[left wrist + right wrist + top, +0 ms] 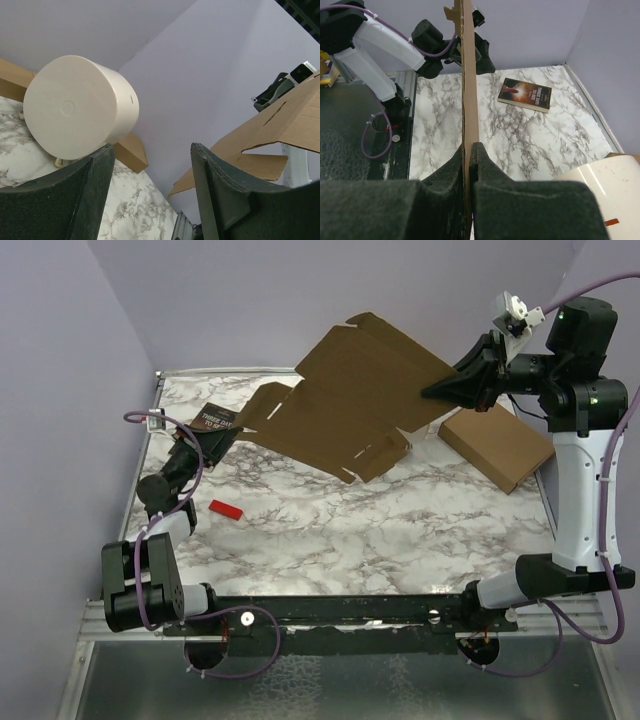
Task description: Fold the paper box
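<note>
Marble table (400,530) is stretching away from my two bases, and a small flat red piece (226,509) is lying on it near the left side. Farther on at the left, my left gripper (151,155) is hanging with its fingers spread apart and nothing between them, just beside a dark-covered book (215,423) that is lying flat on the marble. Past the middle, the paper box (350,400) is hanging as an unfolded brown sheet, tilted, with its right side raised and its flaps sloping down toward the left. Whether its lowest corner is touching the table I cannot tell. My right gripper (470,150) is pinching the sheet's right edge, pads pressing flat against both faces. A thicker brown cardboard box (497,445) is lying flat at the far right, near that gripper.
</note>
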Controlling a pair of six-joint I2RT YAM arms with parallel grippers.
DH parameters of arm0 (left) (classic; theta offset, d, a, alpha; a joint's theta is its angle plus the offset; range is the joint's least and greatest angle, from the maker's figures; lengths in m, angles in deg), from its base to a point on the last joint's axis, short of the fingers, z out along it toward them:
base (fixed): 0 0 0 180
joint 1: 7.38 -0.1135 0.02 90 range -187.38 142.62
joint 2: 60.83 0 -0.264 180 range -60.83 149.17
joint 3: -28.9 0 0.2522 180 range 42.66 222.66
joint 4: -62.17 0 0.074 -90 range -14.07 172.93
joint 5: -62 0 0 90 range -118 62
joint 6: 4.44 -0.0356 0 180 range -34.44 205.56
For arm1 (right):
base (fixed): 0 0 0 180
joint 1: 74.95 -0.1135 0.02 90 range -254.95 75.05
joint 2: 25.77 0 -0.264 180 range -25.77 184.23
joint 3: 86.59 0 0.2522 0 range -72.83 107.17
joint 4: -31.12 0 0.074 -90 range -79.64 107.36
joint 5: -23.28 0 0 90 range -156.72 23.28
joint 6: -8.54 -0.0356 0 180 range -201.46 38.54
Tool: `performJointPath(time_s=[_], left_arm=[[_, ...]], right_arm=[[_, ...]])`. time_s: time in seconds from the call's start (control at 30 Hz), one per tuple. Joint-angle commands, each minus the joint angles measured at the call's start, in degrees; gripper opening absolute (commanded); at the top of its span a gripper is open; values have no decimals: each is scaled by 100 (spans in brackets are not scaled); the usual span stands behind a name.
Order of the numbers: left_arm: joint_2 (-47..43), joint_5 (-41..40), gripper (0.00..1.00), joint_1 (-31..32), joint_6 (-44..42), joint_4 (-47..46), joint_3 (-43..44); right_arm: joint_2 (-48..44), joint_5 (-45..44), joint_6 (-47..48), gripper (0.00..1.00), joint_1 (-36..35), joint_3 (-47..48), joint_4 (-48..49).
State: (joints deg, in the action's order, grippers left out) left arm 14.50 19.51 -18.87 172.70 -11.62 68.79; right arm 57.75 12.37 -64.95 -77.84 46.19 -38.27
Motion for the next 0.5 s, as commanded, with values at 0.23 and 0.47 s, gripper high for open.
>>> performJointPath(time_s=[0.23,0.47], left_arm=[[-617,308,69,31,87,-1493,211],[-780,493,69,76,65,-1497,199]], right_arm=[[-117,202,-104,1,52,-28,158],[-123,-63,-78,1,69,-15,147]])
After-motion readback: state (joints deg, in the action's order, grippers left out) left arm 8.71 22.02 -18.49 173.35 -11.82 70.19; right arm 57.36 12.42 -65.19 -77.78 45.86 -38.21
